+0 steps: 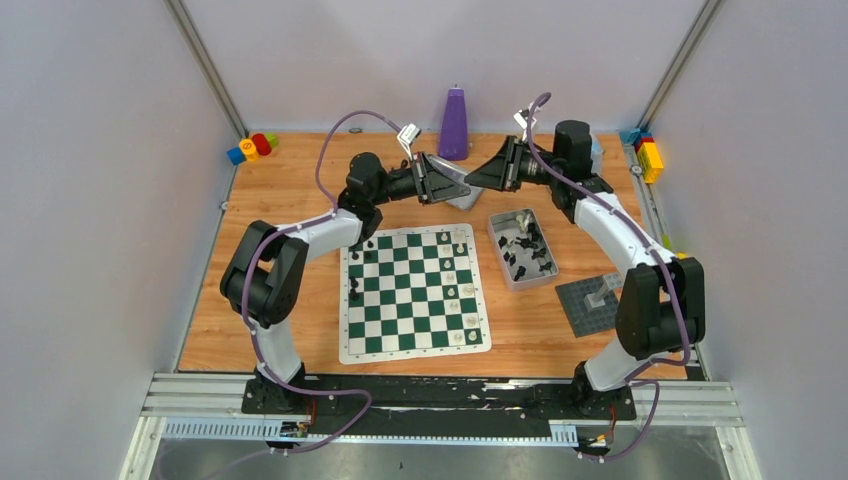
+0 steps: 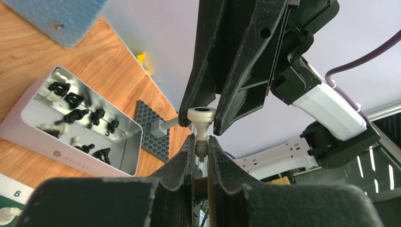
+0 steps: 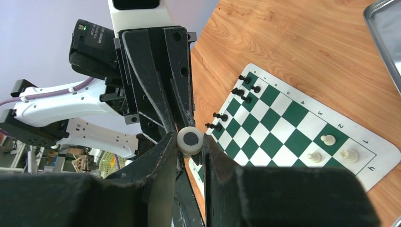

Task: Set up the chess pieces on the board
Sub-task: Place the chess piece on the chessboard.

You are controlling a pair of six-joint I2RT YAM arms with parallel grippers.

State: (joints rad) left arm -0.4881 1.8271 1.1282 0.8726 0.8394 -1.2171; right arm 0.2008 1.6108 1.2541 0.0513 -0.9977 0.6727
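My two grippers meet tip to tip in mid-air over the back of the table, the left gripper (image 1: 458, 183) from the left and the right gripper (image 1: 476, 179) from the right. Between them is one cream-white chess piece (image 2: 202, 115). My left fingers (image 2: 187, 153) are shut on its head and neck. My right fingers (image 3: 163, 149) are closed against its round base (image 3: 190, 140). The green and white board (image 1: 415, 290) lies in front, with black pieces (image 1: 355, 287) on its left side and white pieces (image 1: 462, 290) on its right side.
A silver metal tray (image 1: 498, 240) with several loose pieces stands right of the board. A dark grey studded baseplate (image 1: 590, 305) lies right of the tray. A purple bottle (image 1: 455, 122) stands at the back, and coloured blocks (image 1: 250, 148) sit in the back corners.
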